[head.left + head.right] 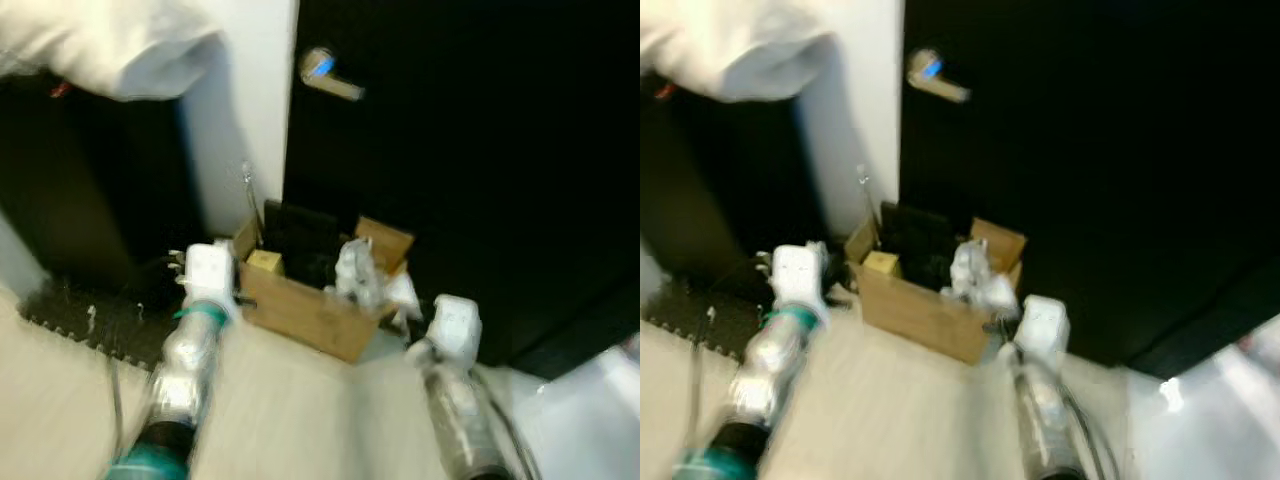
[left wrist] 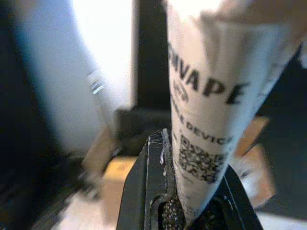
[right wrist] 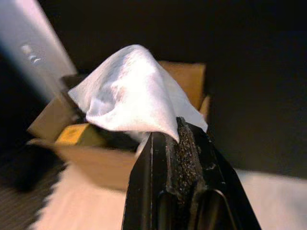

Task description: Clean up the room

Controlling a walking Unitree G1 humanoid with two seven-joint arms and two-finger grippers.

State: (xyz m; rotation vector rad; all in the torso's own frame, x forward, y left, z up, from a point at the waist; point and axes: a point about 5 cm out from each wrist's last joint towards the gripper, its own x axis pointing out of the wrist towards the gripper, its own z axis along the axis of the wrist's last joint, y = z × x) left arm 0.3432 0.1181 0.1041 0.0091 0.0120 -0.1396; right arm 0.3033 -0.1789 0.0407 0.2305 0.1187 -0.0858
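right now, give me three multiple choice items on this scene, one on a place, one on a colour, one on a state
1. Where does the cardboard box stand?
A. on the floor by the dark door
B. on a shelf
C. on a chair

2. What colour is the cloth in the right gripper?
A. red
B. white
C. green

3. What state is the left gripper in?
A. open and holding nothing
B. shut on a printed paper packet
C. shut on a spoon

Answers:
1 A, the eye views show the box on the pale floor against the foot of the door.
2 B, the right wrist view shows a white cloth pinched in the jaws.
3 B, the left wrist view shows the jaws closed on a white packet with dark lettering.
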